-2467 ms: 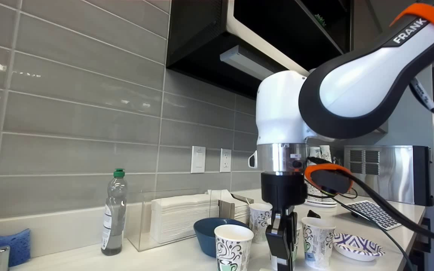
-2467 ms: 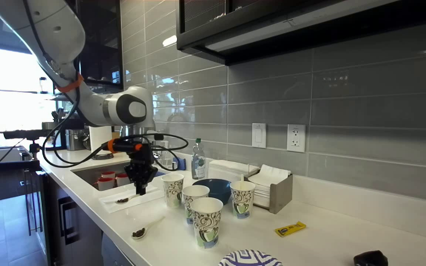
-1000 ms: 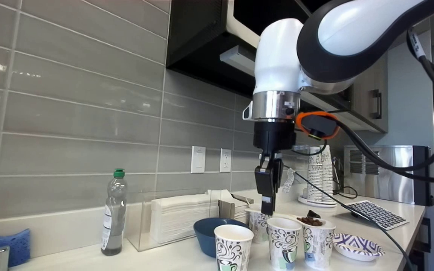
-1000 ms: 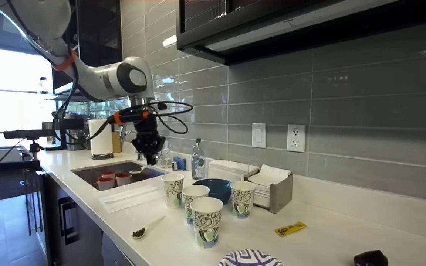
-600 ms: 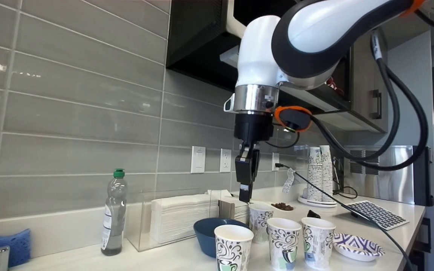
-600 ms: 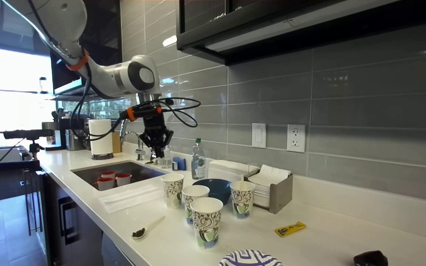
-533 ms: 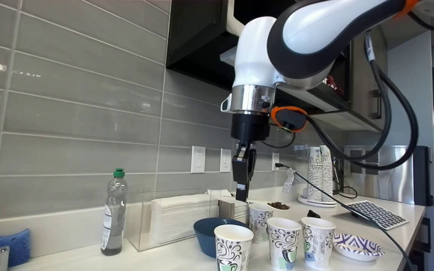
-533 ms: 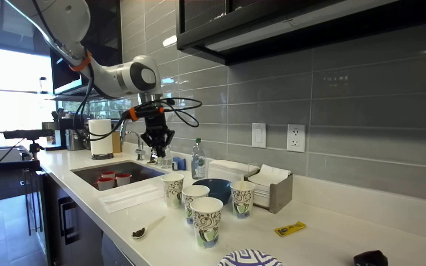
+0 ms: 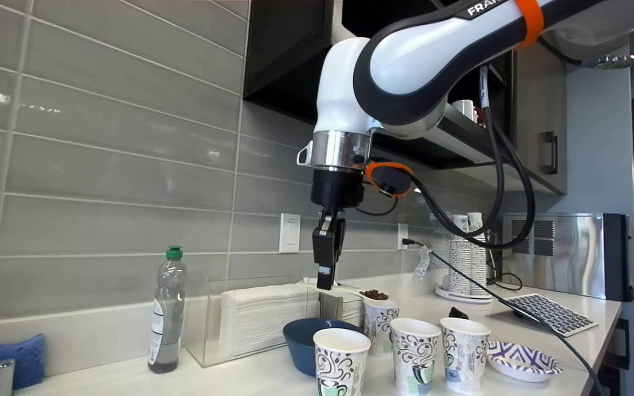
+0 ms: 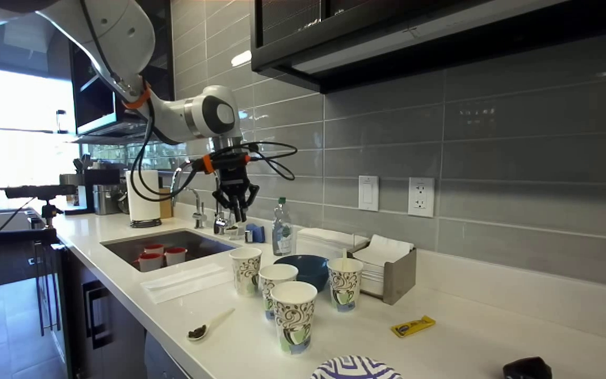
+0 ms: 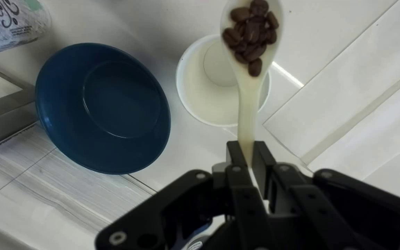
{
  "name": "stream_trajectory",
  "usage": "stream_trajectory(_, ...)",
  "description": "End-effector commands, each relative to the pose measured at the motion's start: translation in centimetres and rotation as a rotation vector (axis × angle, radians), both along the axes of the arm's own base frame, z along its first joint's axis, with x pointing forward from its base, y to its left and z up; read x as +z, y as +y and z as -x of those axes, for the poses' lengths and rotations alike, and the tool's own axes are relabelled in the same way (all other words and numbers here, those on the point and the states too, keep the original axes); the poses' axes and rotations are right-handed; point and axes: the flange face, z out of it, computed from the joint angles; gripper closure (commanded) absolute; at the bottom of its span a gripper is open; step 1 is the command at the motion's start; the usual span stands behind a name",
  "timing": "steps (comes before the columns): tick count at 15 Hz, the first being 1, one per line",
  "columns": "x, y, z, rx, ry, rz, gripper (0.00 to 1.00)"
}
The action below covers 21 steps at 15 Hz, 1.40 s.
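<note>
the fingers (image 11: 235, 151) are clamped on the handle of a cream-coloured spoon (image 11: 250, 92), one on each side, so i judge the grasp to be secure. the spoon is in the air, apart from the tabletop (image 10: 471, 331), and its scoop carries a small heap of coffee beans (image 11: 251, 33). in the wrist view its neck passes across the mouth of a patterned paper cup (image 11: 196, 93), just beside the dark blue bowl (image 11: 106, 111); in both exterior views the fingers hang well above this cup and do not touch it.

about the progress, i would say that the picking up is complete: the spoon is lifted, it seems nearly level, and the beans rest inside it. two things are not done: the beans are not tipped out, and the spoon is not set down. every bean that i can recognise lies on a spoon, because a second spoon (image 10: 219, 319), also loaded with dark beans (image 10: 197, 332), lies on the tabletop near a folded napkin (image 10: 187, 284), untouched by the fingers. if it belongs to the same work, this one is fully left.

in another paper cup (image 10: 345, 292), beside the metal napkin holder (image 10: 402, 273), a pale handle (image 10: 344, 253) stands upright. it may be one more spoon, but i cannot tell, and the inside of that cup is mostly hidden.
</note>
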Motion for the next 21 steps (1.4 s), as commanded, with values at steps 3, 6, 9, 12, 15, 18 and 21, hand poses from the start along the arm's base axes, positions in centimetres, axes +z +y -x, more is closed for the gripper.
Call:
stream_trajectory(3,0.1,-0.1,0.0,-0.015,-0.019,-0.028,0.97)
stream_trajectory(6,-0.2,0.1,-0.7,-0.04,-0.076,-0.067,0.97)
stream_trajectory(9,-0.5,0.2,-1.2,-0.045,-0.131,-0.092,0.97)
stream_trajectory(12,-1.4,-0.3,-1.4,-0.057,-0.162,-0.105,0.97)
stream_trajectory(15,-2.2,-0.9,-1.4,-0.064,-0.207,-0.126,0.97)
stream_trajectory(18,-2.7,-1.4,-1.2,-0.074,-0.252,-0.145,0.97)
stream_trajectory(21,-3.4,-1.6,-1.0,-0.088,-0.305,-0.18,0.97)
